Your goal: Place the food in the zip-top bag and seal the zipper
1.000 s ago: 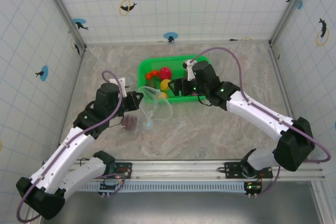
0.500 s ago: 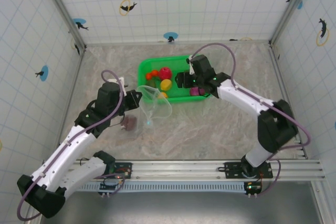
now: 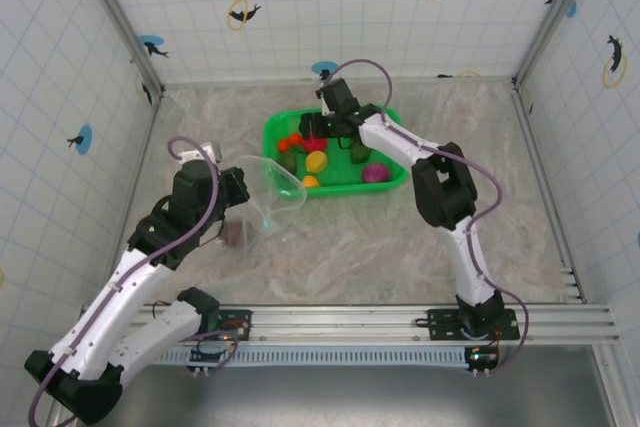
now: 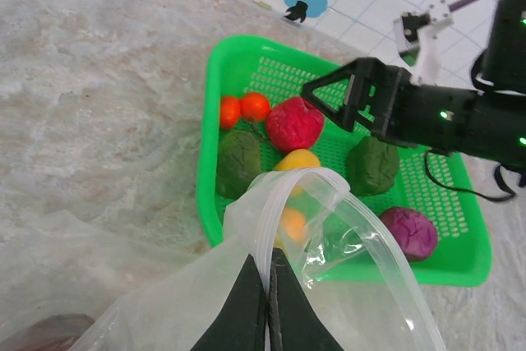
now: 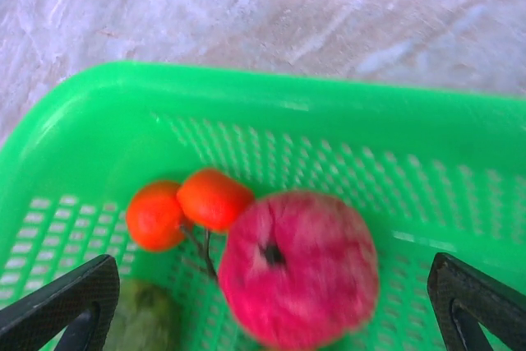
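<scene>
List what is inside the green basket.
Two orange-red fruits, a pink-red fruit, a yellow piece, two dark green pieces, a purple piece. An orange piece shows through the clear bag, which covers the basket's near corner.

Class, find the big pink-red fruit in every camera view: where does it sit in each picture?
Top external: pink-red fruit in the green basket, below the right claw.
Left wrist: upper middle.
Right wrist: bottom centre.
Shared landmark: two orange fruits just left of it.
</scene>
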Available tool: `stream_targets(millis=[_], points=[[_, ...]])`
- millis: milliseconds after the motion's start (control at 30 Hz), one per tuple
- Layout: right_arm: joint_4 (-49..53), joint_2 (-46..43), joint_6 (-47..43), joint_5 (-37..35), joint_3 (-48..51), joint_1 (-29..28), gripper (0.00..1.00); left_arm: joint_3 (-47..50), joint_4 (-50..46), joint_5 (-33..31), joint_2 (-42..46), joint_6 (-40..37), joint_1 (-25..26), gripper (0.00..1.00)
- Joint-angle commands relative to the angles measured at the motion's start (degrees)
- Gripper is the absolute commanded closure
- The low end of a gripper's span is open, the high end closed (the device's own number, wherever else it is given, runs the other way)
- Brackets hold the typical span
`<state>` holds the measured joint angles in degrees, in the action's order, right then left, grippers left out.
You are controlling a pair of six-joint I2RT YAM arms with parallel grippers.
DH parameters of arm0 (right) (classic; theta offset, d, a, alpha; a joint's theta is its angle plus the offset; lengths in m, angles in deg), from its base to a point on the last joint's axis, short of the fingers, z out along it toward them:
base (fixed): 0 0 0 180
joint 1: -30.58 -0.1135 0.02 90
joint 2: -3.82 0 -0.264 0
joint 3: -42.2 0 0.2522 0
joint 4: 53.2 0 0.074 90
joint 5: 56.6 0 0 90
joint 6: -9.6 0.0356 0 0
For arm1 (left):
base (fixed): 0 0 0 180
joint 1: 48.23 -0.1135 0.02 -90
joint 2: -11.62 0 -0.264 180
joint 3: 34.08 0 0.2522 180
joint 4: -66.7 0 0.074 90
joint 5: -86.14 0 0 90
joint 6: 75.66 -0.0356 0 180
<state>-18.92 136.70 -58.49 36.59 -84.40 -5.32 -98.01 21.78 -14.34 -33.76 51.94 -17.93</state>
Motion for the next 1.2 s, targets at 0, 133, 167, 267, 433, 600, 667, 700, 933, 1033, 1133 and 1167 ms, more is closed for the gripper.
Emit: stream_targets(millis=[0,133,167,267,433,600,667,700,933,1033,1133,1167], points=[[5.1,6.3,0.6,1.4,-6.7,0.4,0.03,-1.7,-0.4,-1.4,-0.7,-2.0,-0.4,1.0],[2.7,8.7,2.4,3.1,-6.9,0.8,0.08,-0.4,2.6,2.5,-1.4,-2.4,-0.6,1.0],[2.4,9.1,2.9,3.2,-6.9,0.8,0.1,-0.2,2.7,3.1,-1.8,-2.4,-0.5,1.0],[2.2,10.1,3.8,3.4,-7.0,1.0,0.13,0.2,3.5,4.0,-2.3,-2.5,-0.6,1.0],[1.6,8.9,3.4,3.1,-4.7,1.1,0.25,0.9,4.4,4.4,-2.3,-2.8,-0.7,1.0],[-2.2,3.2,3.0,3.1,2.0,1.6,0.33,1.5,4.8,5.9,-3.1,-2.8,-0.7,1.0],[-2.6,0.9,2.5,2.7,3.7,1.8,0.35,1.4,5.1,6.8,-3.3,-2.6,-0.8,1.0],[-2.8,-0.6,2.2,2.6,4.6,1.9,0.35,1.5,5.2,7.2,-3.4,-2.5,-0.8,1.0],[-6.8,-11.2,1.3,3.4,13.2,2.6,0.37,1.1,6.1,10.3,-4.0,-1.8,-0.8,1.0],[-9.4,-15.9,1.4,4.6,17.9,2.8,0.39,1.4,6.4,11.3,-4.4,-1.2,-0.8,1.0],[-11.7,-20.1,1.5,5.8,22.5,3.0,0.41,1.9,6.6,12.6,-4.8,-0.3,-0.8,1.0],[-12.2,-21.5,1.5,6.3,23.9,3.1,0.42,2.2,7.1,12.9,-4.8,0.1,-0.8,1.0]])
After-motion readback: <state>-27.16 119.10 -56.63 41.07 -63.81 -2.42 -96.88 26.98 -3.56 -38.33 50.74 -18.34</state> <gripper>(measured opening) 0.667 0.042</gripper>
